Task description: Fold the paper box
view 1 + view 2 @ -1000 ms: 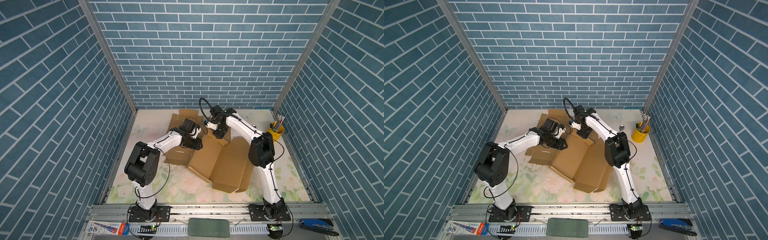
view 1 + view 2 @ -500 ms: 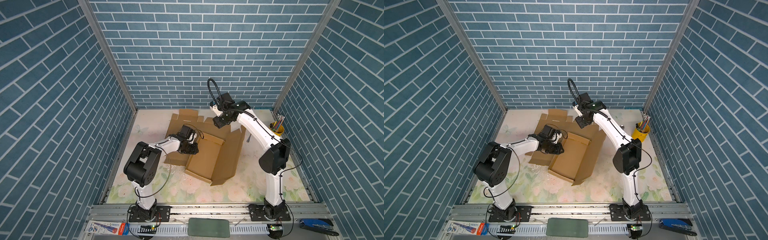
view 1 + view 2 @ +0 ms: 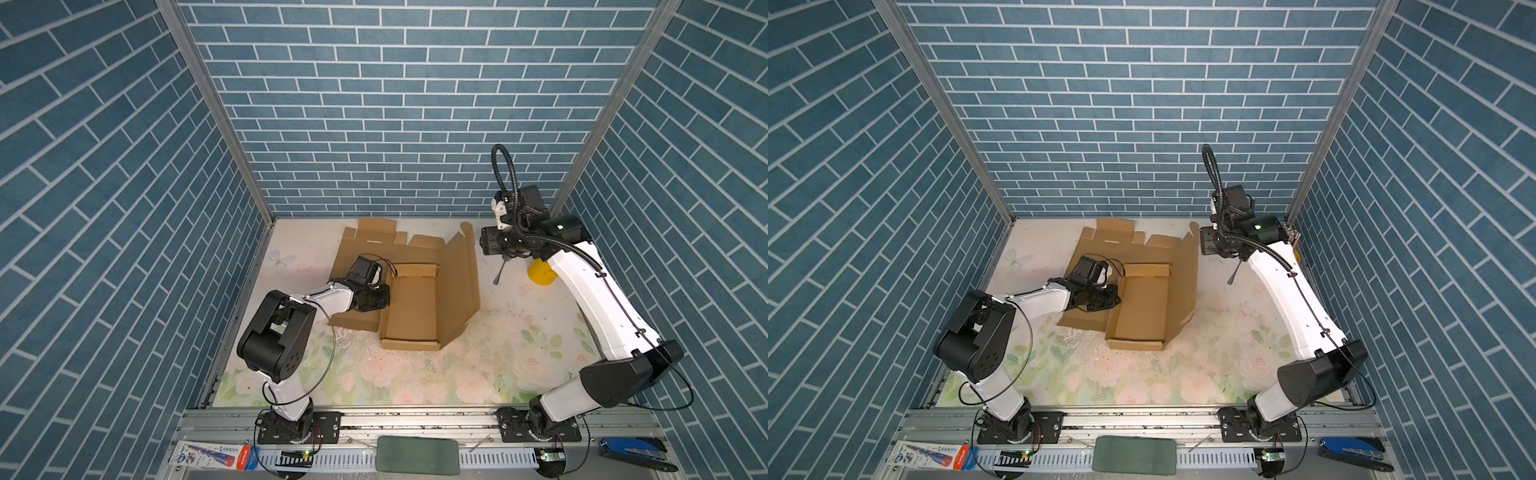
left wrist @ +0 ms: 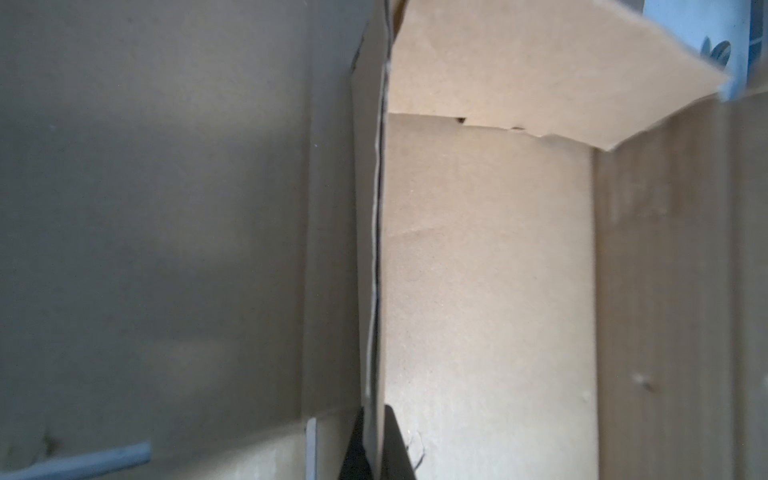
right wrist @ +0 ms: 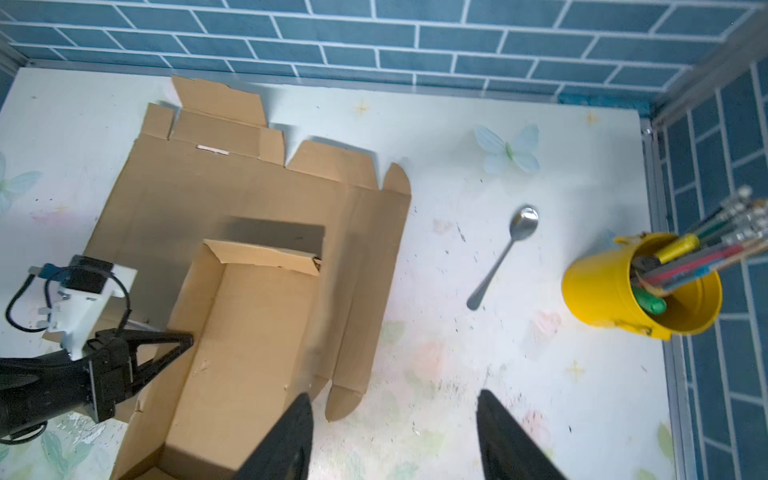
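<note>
The brown paper box (image 3: pixel 415 307) (image 3: pixel 1142 303) lies half folded mid-table, a shallow tray with its large right panel (image 3: pixel 457 282) tilted up. My left gripper (image 3: pixel 384 297) (image 3: pixel 1115 299) is shut on the tray's left wall. In the left wrist view its dark fingertips (image 4: pixel 395 440) pinch the thin cardboard edge of the box (image 4: pixel 478 270), gripper (image 4: pixel 374 409). My right gripper (image 3: pixel 484 245) (image 3: pixel 1204 243) hangs open above the table's back right, clear of the box. In the right wrist view the gripper (image 5: pixel 395 399) holds nothing; the box (image 5: pixel 249 316) and the left gripper (image 5: pixel 183 340) lie below.
A yellow cup of pens (image 3: pixel 540 274) (image 5: pixel 640 286) stands at the back right by the wall. A spoon (image 3: pixel 500 270) (image 3: pixel 1235 272) (image 5: pixel 503 257) lies between it and the box. Flat box flaps (image 3: pixel 374 232) reach toward the back wall.
My left gripper has closed on the tray's left wall. My right gripper opened wider, let the box go and rose away to the back right; the right panel swung up from lying flat.
</note>
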